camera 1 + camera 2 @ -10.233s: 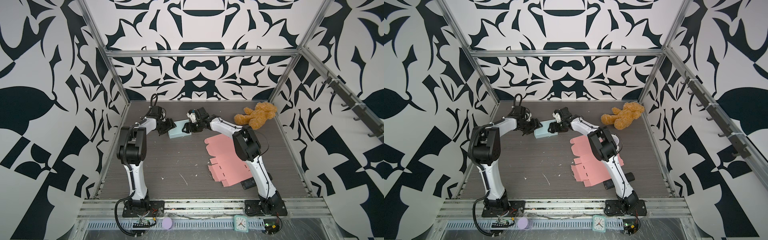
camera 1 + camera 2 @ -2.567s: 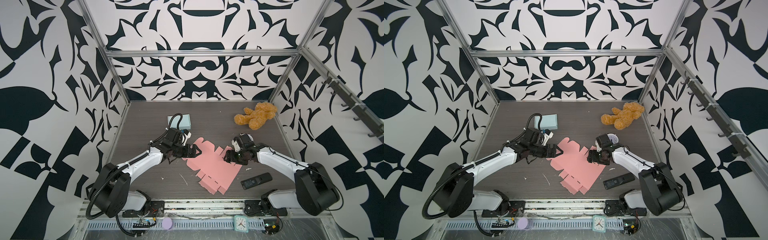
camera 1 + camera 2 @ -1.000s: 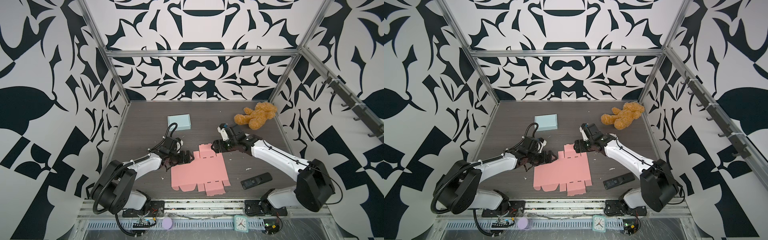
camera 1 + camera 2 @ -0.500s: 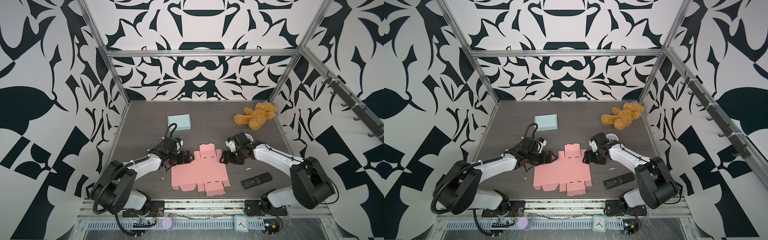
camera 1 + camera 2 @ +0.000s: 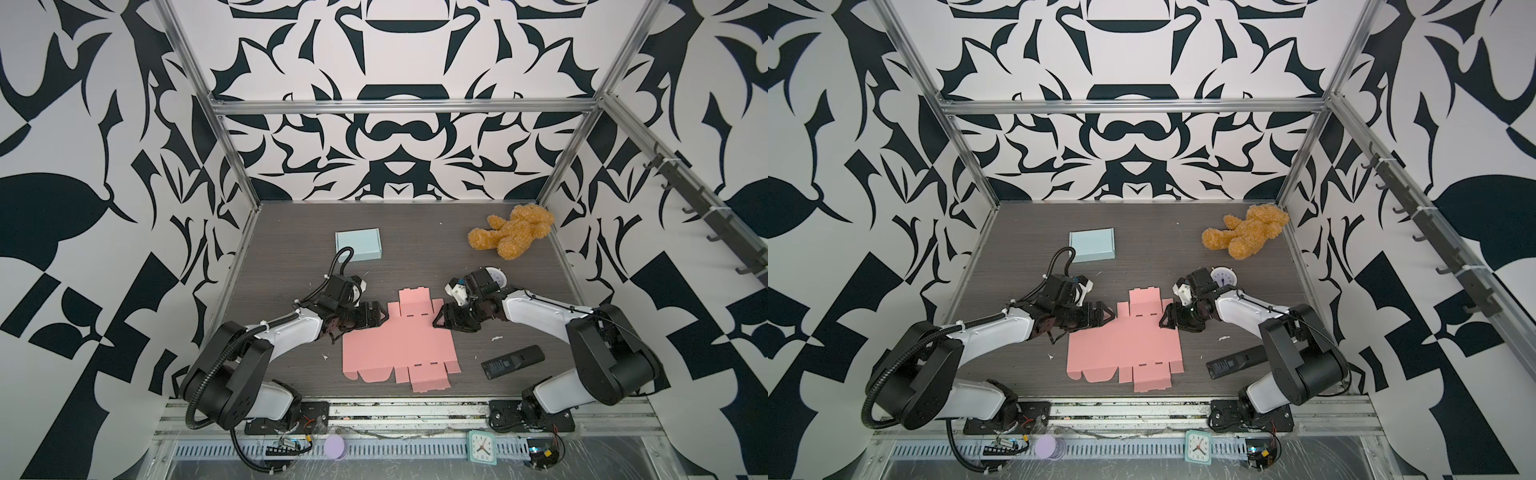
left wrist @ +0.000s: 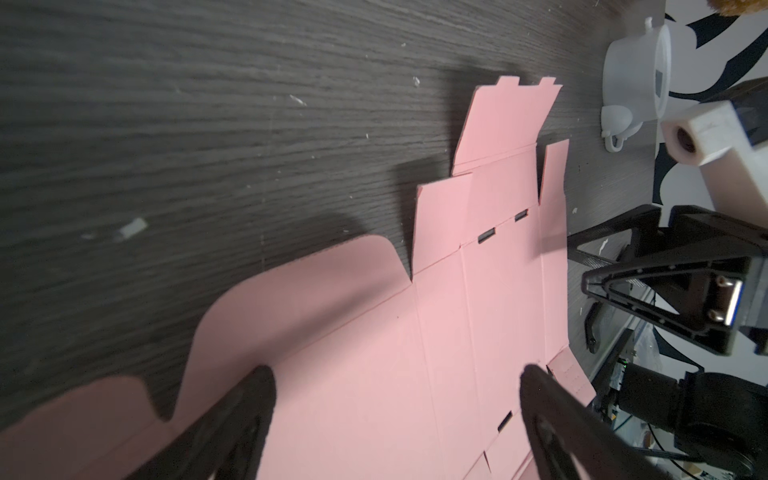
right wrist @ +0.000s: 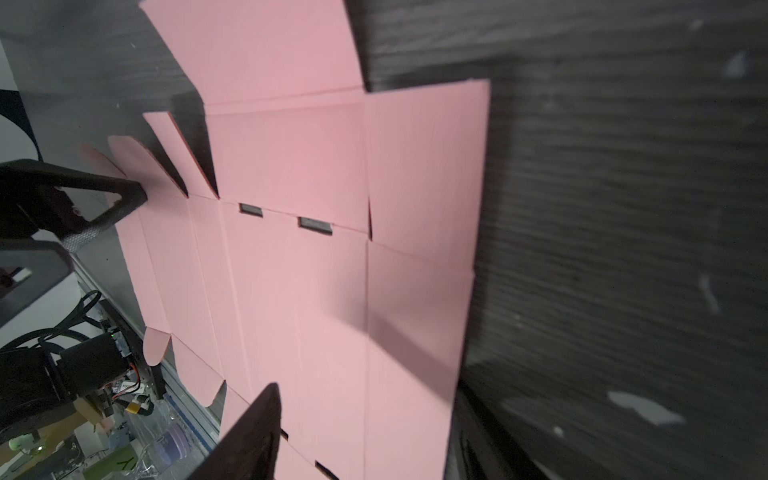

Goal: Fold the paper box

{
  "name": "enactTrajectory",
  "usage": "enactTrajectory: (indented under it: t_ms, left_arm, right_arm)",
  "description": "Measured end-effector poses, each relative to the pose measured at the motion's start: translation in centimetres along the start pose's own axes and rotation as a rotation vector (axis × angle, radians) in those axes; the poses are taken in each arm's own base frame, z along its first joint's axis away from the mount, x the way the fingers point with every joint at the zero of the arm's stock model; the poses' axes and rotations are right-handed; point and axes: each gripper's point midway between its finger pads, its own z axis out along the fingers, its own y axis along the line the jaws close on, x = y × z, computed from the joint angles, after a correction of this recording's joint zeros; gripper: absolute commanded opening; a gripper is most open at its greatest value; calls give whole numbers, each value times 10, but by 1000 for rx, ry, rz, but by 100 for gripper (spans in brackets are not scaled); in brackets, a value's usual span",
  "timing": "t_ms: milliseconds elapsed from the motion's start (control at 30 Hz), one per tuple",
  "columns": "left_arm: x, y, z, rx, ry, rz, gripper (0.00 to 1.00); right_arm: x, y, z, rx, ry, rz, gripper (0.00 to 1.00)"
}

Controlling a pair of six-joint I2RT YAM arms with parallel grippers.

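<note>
Evidently the pink paper box (image 5: 397,345) lies flat on the table (image 5: 291,266) between the arms, so each can take one side. The left gripper (image 5: 380,318) gapes wide and empty at one edge. The right gripper (image 5: 441,320), jaws apart, straddles the opposite flap, perhaps not yet pinching.

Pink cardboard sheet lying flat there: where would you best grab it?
Probably by the far-end flaps: they tilt up off the table, while the middle lies flat. Come in low from the side, one finger slipping under the lifted edge.
</note>
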Motion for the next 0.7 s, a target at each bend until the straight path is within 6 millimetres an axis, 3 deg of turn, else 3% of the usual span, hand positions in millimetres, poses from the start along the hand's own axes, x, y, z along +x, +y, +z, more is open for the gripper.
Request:
enactTrajectory:
  t_ms: [333,700]
  left_arm:
    - [-2,1,-2,-6,-11,-3,95]
    - [-2,2,-3,-8,-14,-3,95]
  right_arm:
    - [4,2,3,-50,-3,75,46]
    - [1,19,-4,-120,-26,79,38]
